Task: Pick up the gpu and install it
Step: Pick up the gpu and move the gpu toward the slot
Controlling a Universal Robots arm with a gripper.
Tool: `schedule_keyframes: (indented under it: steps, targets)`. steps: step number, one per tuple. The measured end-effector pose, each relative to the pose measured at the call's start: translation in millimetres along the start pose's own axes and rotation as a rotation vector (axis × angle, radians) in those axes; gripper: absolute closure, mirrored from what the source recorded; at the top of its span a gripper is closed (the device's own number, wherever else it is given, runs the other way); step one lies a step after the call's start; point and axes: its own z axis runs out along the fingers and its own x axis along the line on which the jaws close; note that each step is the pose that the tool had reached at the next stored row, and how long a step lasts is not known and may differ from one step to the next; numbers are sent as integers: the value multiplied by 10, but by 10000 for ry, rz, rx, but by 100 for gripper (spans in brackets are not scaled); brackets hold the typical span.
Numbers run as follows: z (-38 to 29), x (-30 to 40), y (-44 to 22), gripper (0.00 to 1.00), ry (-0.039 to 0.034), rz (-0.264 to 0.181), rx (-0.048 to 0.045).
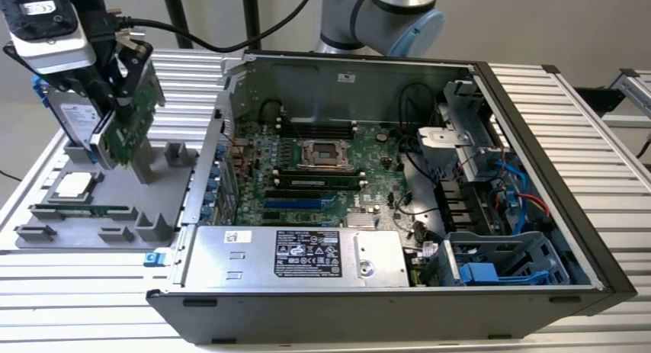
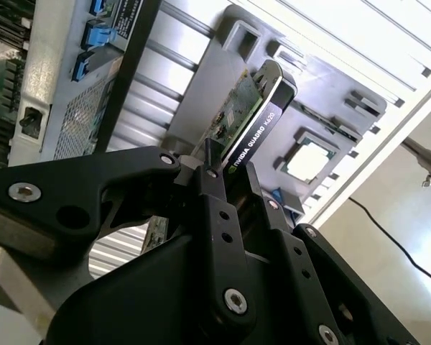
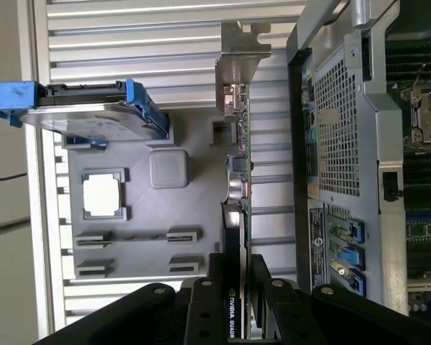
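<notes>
arm joint, behind computer case: silver-grey, light-blue cap | gripper: black fingers, silver screws | wrist housing: white-grey, black cable

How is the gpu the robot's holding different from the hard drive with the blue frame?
The gpu is thin, green board and black shroud; the hard drive is thicker, silver with blue frame. The gripper clamps the gpu; the hard drive stands untouched in the gray tray. Both are on edge.
</notes>
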Motion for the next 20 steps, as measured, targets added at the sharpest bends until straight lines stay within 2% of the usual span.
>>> schedule_keyframes:
  steps: [20]
  targets:
    - [-64, 0, 3, 100, 0, 0, 0]
